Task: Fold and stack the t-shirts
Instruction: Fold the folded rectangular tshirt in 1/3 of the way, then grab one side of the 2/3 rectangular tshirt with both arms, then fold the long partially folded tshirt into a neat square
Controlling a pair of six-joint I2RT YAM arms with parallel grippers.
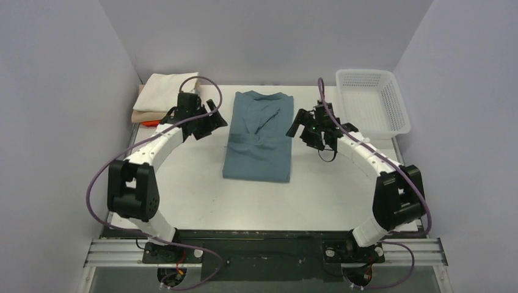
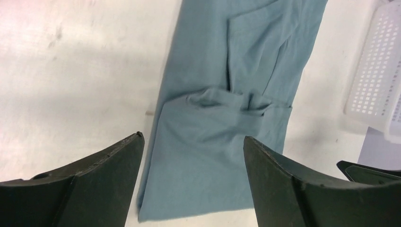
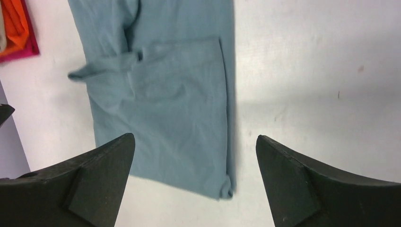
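A dusty teal-blue t-shirt (image 1: 259, 137) lies flat mid-table, folded lengthwise into a long strip with its sleeves tucked in. It shows in the left wrist view (image 2: 222, 127) and the right wrist view (image 3: 165, 109). My left gripper (image 1: 215, 119) hovers open and empty just left of the shirt. My right gripper (image 1: 299, 126) hovers open and empty just right of it. A stack of folded shirts (image 1: 162, 97) lies at the back left, cream on top, tan under it, orange and red at the bottom edge (image 3: 16, 28).
A white perforated plastic basket (image 1: 372, 101) stands at the back right, also in the left wrist view (image 2: 373, 75). Grey walls close in on the left, right and back. The bare white table (image 1: 183, 195) spreads in front of the shirt.
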